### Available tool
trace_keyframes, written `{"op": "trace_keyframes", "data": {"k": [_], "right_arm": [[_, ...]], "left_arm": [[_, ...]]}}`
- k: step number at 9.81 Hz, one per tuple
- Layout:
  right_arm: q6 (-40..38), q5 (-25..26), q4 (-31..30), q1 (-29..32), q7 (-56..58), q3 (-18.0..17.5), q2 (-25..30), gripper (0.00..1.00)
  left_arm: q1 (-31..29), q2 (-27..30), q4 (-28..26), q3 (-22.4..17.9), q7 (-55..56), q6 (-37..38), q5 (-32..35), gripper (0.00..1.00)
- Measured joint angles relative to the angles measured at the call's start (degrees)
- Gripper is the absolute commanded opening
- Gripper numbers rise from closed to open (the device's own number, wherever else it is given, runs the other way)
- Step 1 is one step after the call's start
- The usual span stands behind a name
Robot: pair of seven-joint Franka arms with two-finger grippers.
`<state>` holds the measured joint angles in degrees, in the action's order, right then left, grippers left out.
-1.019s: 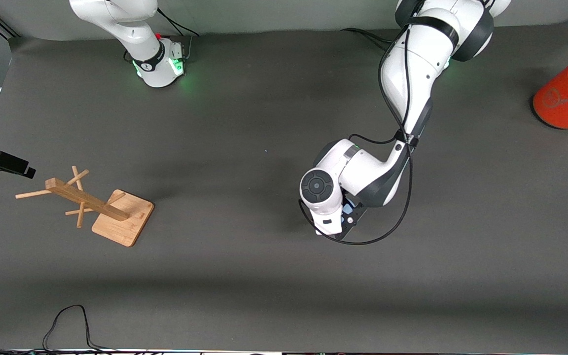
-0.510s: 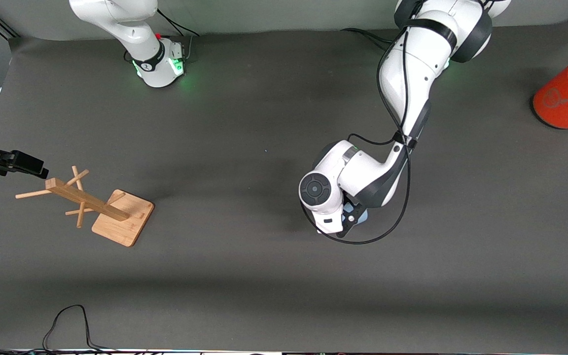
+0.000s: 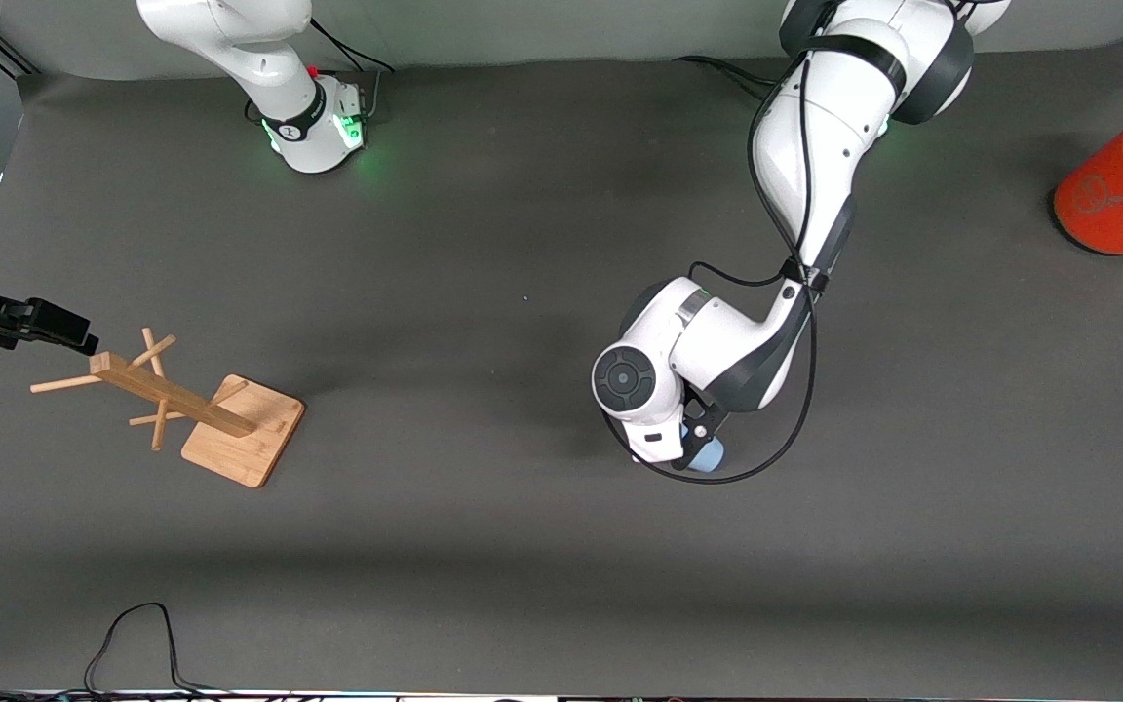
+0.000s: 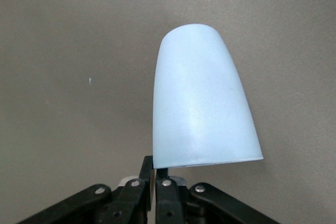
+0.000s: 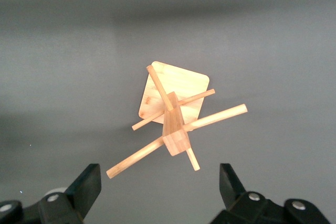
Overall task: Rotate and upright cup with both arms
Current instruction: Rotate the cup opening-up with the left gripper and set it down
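The light-blue cup is held by my left gripper, whose fingers are pinched shut on the wall at the cup's rim. The cup's narrower base points away from the gripper. In the front view only a small part of the cup shows under the left wrist, over the middle of the table, with the left gripper mostly hidden by the wrist. My right gripper is open and empty, above the wooden rack. In the front view the right gripper is at the right arm's end of the table.
A wooden mug rack with several pegs stands on a square base toward the right arm's end; it also shows in the right wrist view. An orange cylinder with a grey top lies at the left arm's end. A black cable lies at the table's near edge.
The left wrist has turned with the cup, and more of the cup now shows below the wrist. The right gripper has moved a little toward the wooden rack.
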<state>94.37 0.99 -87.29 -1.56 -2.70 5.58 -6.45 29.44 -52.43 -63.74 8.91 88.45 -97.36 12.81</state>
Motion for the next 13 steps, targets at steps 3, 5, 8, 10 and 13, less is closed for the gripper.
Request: {"op": "trace_keyframes", "data": {"k": [3,5,8,10,13], "right_arm": [[0.0,0.4,0.0,0.0,0.0,0.0,0.4,1.00],[0.0,0.4,0.0,0.0,0.0,0.3,0.4,1.00],[0.0,0.4,0.3,0.0,0.9,0.2,0.6,1.00],[0.0,0.4,0.3,0.0,3.3,0.1,0.9,1.00],[0.0,0.4,0.3,0.0,5.0,0.1,1.2,1.00]], "left_arm": [[-0.6,0.9,5.2,0.5,-12.5,12.1,-4.7,0.00],[-2.3,2.6,5.9,0.4,-27.0,17.3,-12.0,0.00],[-2.9,2.9,5.8,0.5,-46.2,26.0,-25.3,0.00],[-2.9,2.9,5.8,1.4,-51.5,28.2,-30.7,0.00],[-1.2,2.0,4.4,4.7,-52.0,26.8,-31.4,0.00]]}}
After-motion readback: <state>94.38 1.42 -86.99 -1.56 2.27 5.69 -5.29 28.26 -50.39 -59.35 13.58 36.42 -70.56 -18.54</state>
